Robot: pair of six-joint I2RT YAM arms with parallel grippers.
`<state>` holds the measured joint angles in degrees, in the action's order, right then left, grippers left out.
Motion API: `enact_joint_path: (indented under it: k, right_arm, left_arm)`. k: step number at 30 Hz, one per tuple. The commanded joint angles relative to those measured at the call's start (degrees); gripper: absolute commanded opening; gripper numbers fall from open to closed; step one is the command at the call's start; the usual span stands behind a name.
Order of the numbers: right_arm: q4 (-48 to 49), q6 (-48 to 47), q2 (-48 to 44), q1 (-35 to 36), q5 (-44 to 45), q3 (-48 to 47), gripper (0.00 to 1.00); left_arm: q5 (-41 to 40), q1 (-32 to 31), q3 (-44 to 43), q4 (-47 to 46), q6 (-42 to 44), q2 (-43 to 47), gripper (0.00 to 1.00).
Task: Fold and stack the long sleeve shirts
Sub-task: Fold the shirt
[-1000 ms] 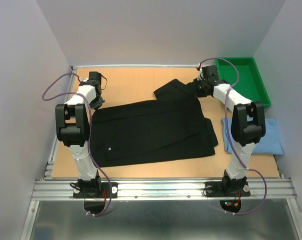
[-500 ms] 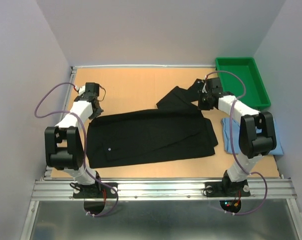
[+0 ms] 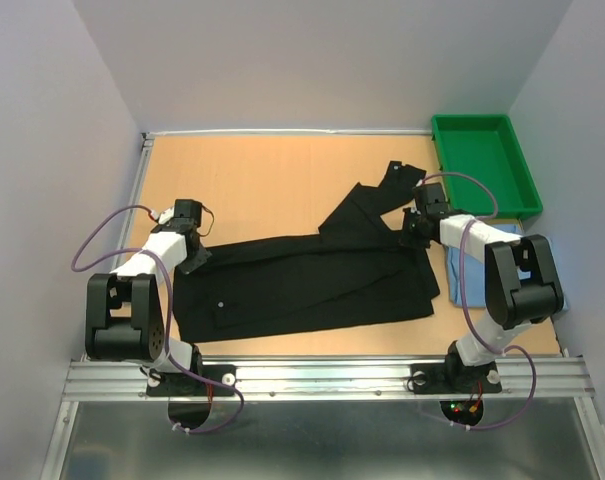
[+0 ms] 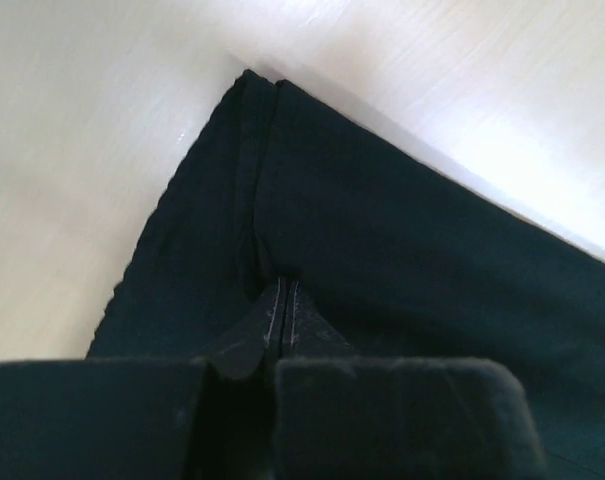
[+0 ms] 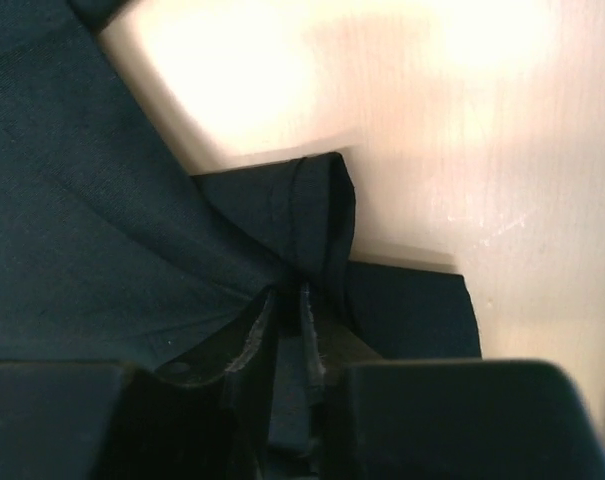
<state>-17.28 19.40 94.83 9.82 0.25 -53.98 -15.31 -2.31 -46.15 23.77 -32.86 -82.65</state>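
Across the near half of the worktop (image 3: 262, 180), the black shirt (image 3: 302, 280) lies partly folded, its long axis running left to right.
The left hand (image 3: 194, 258) is clenched on its left edge, but whether the right hand (image 3: 410, 232) grips the right edge cannot be told. One sleeve trails toward the far right, and the blue shirt (image 3: 452, 262) lies just beside it, not yet stacked.

Pale grey walls (image 3: 322, 60) enclose a brightly lit wooden worktop (image 3: 272, 185) with an aluminium rail (image 3: 322, 378) along its near edge.
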Motion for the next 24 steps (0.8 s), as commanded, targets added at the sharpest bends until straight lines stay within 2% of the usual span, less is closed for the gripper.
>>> enact_joint_path:
  k: [1,4,6,7,8,9,10,11,13,16,17,19,20,24]
  right_arm:
    - [3.6,1.3,-4.2,-0.2,3.3,1.3,0.25]
    - [3.6,-0.1,-7.6,-0.2,3.7,1.2,0.31]
    - [3.6,-1.2,-9.5,-0.2,2.8,0.7,0.41]
    - [3.5,-2.3,-10.4,-0.1,1.5,0.5,0.44]
    - [3.5,-3.0,-12.0,-0.1,0.9,0.1,0.48]
    - [3.5,-3.4,-12.8,0.1,0.2,-0.6,0.54]
    - [3.6,-4.5,-13.4,0.6,-2.0,-1.2,0.55]
    - [3.5,-5.0,-14.2,1.0,-2.6,-1.7,0.59]
    - [3.6,-5.4,-14.5,2.0,-4.5,-3.2,0.6]
    - [3.8,-4.9,-13.1,2.0,-4.5,-5.4,0.65]
    - [4.0,-4.9,-12.5,2.0,-3.6,-6.2,0.7]
    - [3.9,-3.9,-9.9,2.0,1.0,-8.7,0.75]
    - [3.9,-3.7,-9.1,2.0,2.4,-9.6,0.83]
    - [4.0,-1.1,-3.4,1.2,6.3,-15.0,1.0]
  left_arm:
    - [-4.5,-0.2,0.1,1.0,-1.9,0.2,0.12]
    - [-8.1,-0.1,-1.3,1.9,-0.5,2.3,0.23]
    - [-8.8,-0.1,-2.4,2.2,0.4,3.6,0.29]
    - [-8.3,-0.1,-3.4,2.4,0.8,4.9,0.38]
    - [-7.7,-0.2,-3.8,2.6,1.1,5.7,0.39]
    - [-7.0,-0.2,-4.2,2.6,1.8,6.4,0.45]
    - [-5.2,-0.2,-4.7,2.6,2.1,7.9,0.52]
    - [-4.1,-0.2,-4.7,2.3,2.3,8.7,0.55]
    - [-1.9,-0.2,-4.4,1.7,2.5,10.3,0.63]
    - [3.3,-0.2,-3.2,-0.6,2.4,11.9,0.68]
    - [3.7,-0.2,-2.9,-1.1,2.2,11.9,0.69]
    - [4.4,-0.2,-2.1,-1.8,2.3,11.4,0.7]
    - [4.5,-0.2,-2.0,-2.3,2.4,10.8,0.7]
    - [5.0,-0.2,-0.8,-5.5,3.1,9.7,0.7]
